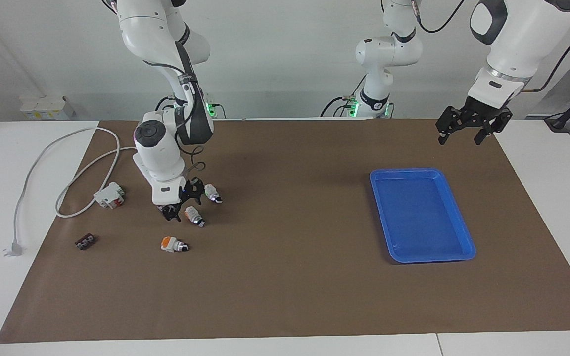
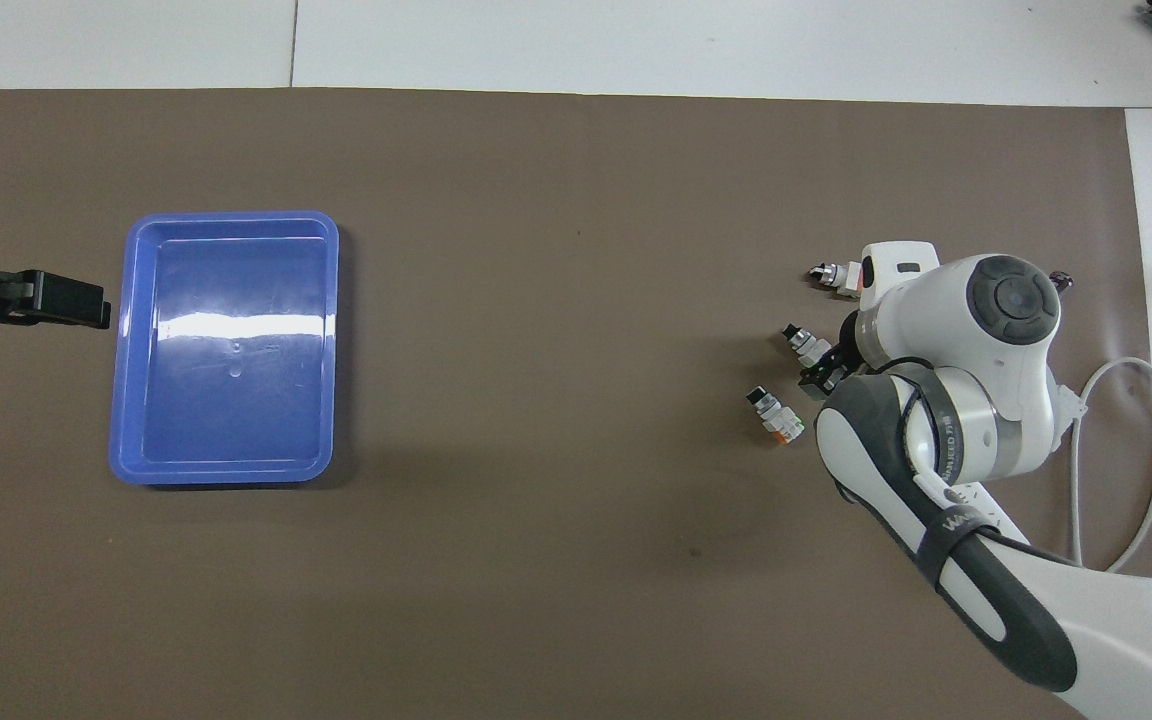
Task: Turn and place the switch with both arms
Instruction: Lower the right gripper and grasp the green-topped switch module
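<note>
The switch (image 1: 194, 216) lies on the brown mat with its red-orange end toward my right gripper and its black knob pointing away; it also shows in the overhead view (image 2: 804, 342). My right gripper (image 1: 181, 201) is down at the mat, open, right beside the switch's red-orange end, and holds nothing. In the overhead view the right arm's wrist covers most of that gripper (image 2: 822, 376). My left gripper (image 1: 467, 132) waits open and empty, raised over the left arm's end of the table; one finger shows in the overhead view (image 2: 61, 300).
A similar switch (image 1: 212, 193) lies nearer to the robots, and one with a bigger orange end (image 1: 173, 244) lies farther. A blue tray (image 1: 421, 215) sits toward the left arm's end. A white breaker (image 1: 109, 194), a black block (image 1: 85, 242) and a white cable (image 1: 42, 163) lie at the right arm's end.
</note>
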Controlling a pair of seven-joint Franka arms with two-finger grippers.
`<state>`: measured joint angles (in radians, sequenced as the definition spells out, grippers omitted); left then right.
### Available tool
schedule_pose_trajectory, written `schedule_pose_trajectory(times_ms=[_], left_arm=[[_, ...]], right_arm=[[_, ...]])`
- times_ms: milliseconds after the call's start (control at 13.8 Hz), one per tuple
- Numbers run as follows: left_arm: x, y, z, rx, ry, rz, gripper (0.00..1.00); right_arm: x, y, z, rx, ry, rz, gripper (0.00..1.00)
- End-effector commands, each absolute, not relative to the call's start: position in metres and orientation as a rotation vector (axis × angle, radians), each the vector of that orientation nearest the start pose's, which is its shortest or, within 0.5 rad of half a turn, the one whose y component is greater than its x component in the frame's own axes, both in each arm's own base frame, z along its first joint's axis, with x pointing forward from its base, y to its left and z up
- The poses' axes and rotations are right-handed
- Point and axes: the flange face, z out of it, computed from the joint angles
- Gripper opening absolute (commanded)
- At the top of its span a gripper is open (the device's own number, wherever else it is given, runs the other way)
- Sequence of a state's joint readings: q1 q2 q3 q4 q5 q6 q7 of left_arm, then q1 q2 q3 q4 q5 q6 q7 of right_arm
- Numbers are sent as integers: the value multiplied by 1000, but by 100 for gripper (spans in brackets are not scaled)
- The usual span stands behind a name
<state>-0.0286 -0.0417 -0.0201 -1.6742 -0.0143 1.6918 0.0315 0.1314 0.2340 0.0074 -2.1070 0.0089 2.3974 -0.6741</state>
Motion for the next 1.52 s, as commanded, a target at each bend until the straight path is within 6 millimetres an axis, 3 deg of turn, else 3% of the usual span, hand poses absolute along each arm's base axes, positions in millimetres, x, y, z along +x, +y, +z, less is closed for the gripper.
schedule_pose_trajectory(times_ms=[0,1159,1449], left_arm=[[542,-24,608,-3136,127,-125,100],[541,-24,605,-3136,130,-116,100],[540,-24,607,-3136,132,-128,100]], right_arm=[[568,78,308,-2884,-1248,-116,84],[575,73,285,-2824,-1367,-158,81],[574,79,284,-2815,-1357,-164,73]])
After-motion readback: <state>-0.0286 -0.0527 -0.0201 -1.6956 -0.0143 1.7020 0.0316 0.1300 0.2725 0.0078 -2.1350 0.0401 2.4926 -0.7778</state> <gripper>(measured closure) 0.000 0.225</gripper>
